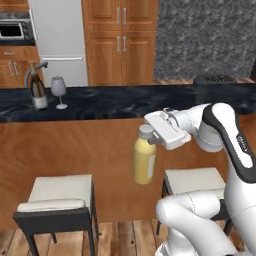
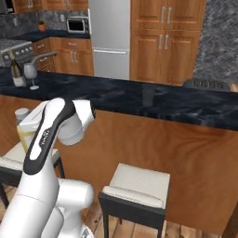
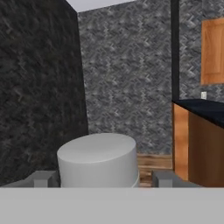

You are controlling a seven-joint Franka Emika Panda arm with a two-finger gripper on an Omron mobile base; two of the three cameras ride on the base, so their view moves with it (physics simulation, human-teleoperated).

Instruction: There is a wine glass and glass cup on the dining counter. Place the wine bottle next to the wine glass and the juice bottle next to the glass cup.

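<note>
The juice bottle [image 1: 144, 160] is hanging upright in the air in front of the dining counter's [image 1: 125, 102] wooden face, above the gap between two stools, with the gripper [image 1: 154, 134] pinching it at the white cap [image 3: 97, 160], one finger on each side. The wine bottle [image 1: 36, 89] is already standing just beside the wine glass [image 1: 59, 91] on the far left of the counter, so the glass cup [image 2: 147, 96], sitting well to the right of them, looks like the target. To do this well, the arm should be lifting the bottle clear of the counter edge, keeping it vertical so it is not swinging from the cap, and lowering it close to the cup without nudging it.
</note>
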